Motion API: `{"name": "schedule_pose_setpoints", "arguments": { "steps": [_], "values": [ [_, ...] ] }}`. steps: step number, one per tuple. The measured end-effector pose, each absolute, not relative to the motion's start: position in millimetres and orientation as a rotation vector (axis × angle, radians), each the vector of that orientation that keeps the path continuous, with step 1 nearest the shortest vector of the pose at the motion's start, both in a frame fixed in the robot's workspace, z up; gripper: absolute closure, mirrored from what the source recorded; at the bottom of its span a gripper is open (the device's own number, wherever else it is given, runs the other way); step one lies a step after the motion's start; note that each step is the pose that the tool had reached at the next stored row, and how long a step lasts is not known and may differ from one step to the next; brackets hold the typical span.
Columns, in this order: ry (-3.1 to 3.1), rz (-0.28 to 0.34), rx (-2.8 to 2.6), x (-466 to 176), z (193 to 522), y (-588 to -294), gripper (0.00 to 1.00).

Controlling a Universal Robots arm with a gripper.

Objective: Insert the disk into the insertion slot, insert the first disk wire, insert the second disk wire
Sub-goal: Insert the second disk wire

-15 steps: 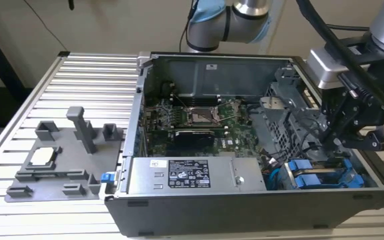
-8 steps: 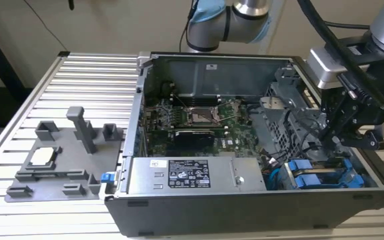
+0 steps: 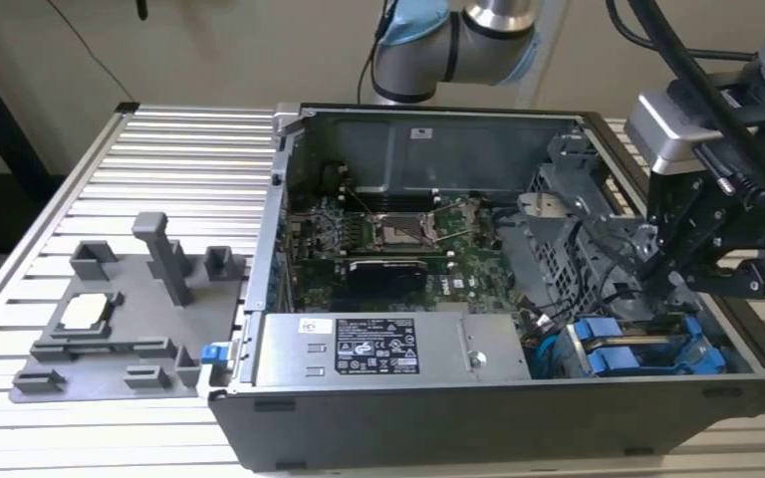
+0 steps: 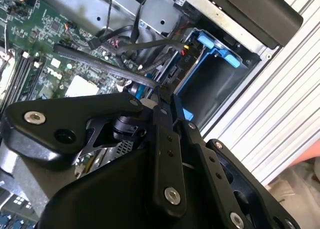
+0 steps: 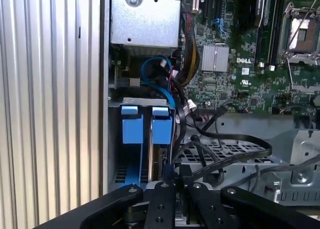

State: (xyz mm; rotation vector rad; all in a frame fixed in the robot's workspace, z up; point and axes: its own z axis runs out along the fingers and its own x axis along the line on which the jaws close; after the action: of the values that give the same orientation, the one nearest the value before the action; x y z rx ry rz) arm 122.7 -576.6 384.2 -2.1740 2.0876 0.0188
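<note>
The disk's bright blue carrier lies in the insertion slot at the case corner nearest the exterior view's right. Its two blue tabs show in the first wrist view. In the second wrist view the blue frame rings a dark, shadowed face. My gripper reaches down into the case just beside that bay. Its fingers are drawn together on the end of a flat black disk wire. The same wire runs up from the fingertips in the first wrist view.
The open computer case sits on a slotted aluminium table. A labelled power-supply box fills the front, with the green motherboard behind. A blue cable loop and black wires crowd the bay. A grey fixture stands at the exterior view's left.
</note>
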Motion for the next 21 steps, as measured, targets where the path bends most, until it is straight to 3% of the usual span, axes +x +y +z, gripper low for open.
{"name": "schedule_pose_setpoints", "arguments": {
  "steps": [21],
  "values": [
    [2.097,0.043,-2.186,130,368,-580,0.84]
  ]
}}
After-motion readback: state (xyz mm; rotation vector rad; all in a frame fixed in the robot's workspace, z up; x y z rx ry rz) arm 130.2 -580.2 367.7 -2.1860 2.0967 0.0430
